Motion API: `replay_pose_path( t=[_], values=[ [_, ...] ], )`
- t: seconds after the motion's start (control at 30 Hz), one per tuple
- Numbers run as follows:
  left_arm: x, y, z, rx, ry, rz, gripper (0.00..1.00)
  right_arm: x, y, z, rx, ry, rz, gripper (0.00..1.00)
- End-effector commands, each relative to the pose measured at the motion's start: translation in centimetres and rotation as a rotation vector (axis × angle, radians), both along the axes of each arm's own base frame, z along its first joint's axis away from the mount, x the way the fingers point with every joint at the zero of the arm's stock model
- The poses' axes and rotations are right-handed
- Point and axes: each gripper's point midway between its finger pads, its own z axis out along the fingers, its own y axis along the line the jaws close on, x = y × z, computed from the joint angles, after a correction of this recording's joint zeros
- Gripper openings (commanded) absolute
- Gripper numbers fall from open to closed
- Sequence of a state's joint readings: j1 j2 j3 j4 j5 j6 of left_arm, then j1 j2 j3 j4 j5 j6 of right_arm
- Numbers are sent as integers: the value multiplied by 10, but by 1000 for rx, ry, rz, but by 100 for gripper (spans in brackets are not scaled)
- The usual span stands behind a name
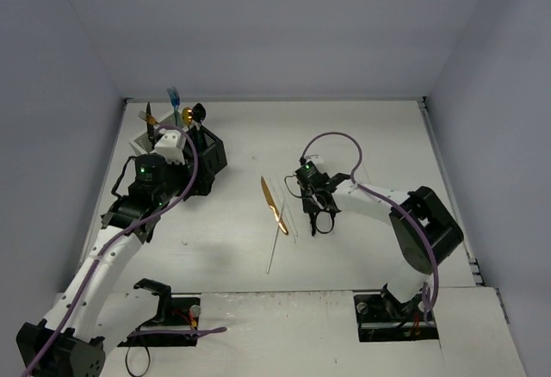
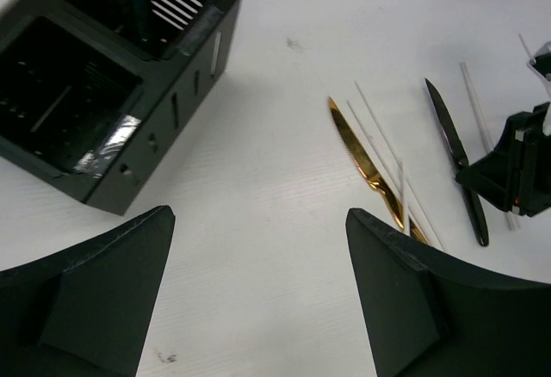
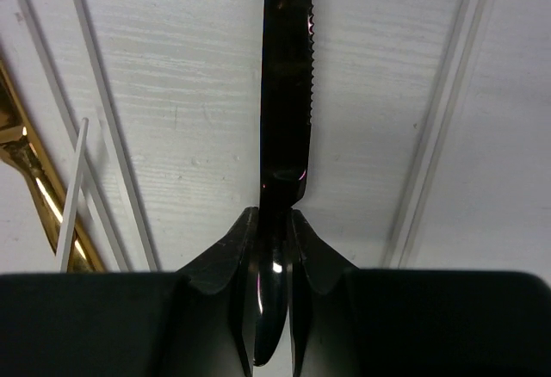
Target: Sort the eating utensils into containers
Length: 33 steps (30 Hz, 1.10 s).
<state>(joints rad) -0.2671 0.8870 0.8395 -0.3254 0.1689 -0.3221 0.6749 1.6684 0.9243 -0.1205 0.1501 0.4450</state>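
Right gripper (image 3: 275,222) is down on the table (image 1: 370,136), right of centre, jaws pinched nearly together on the handle of the black knife (image 3: 287,93). We see both fingers (image 3: 225,261) tight against the handle and the serrated blade pointing away from the wrist. We can't tell if the knife is off the surface or flat on it. The gold knife (image 1: 274,206) lies just left of it, apart from the gripper, with thin clear pieces (image 2: 379,136) lying beside it and partly across it. Left gripper (image 2: 258,222) hangs wide open with nothing between its fingers, above bare table near the bins (image 2: 172,110) at the far left. In the top view the bins hold upright utensils: a blue one (image 1: 174,97), a gold one (image 1: 187,116) and a black one (image 1: 198,110). We can't tell which bin each sits in.
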Motion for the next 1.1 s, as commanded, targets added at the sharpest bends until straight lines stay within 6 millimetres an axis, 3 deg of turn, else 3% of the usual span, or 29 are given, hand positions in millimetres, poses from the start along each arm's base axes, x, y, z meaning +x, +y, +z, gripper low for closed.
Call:
replay_pose_path(
  t=[0.0, 0.1, 0.13, 0.23, 0.4, 0.53, 0.8, 1.07],
  values=[
    [2, -52, 52, -186, -97, -156, 78, 31, 26, 109, 92, -277, 132, 0],
    [-3, -80, 73, -269, -134, -214, 78, 15, 50, 162, 144, -400, 258, 0],
    [-1, -81, 79, -284, -148, -208, 78, 15, 50, 165, 137, -413, 273, 0],
    [-3, -107, 96, -339, -172, -255, 78, -5, 69, 204, 189, -516, 363, 0],
    [2, -135, 118, -395, -212, -298, 78, -30, 88, 237, 327, -592, 464, 0],
    [2, -146, 126, -404, -238, -297, 78, -39, 92, 255, 395, -636, 494, 0],
    [2, -169, 126, -444, -222, -331, 76, -44, 92, 258, 426, -645, 507, 0],
    [6, -191, 122, -509, -216, -360, 51, -49, 93, 263, 459, -661, 523, 0]
  ],
)
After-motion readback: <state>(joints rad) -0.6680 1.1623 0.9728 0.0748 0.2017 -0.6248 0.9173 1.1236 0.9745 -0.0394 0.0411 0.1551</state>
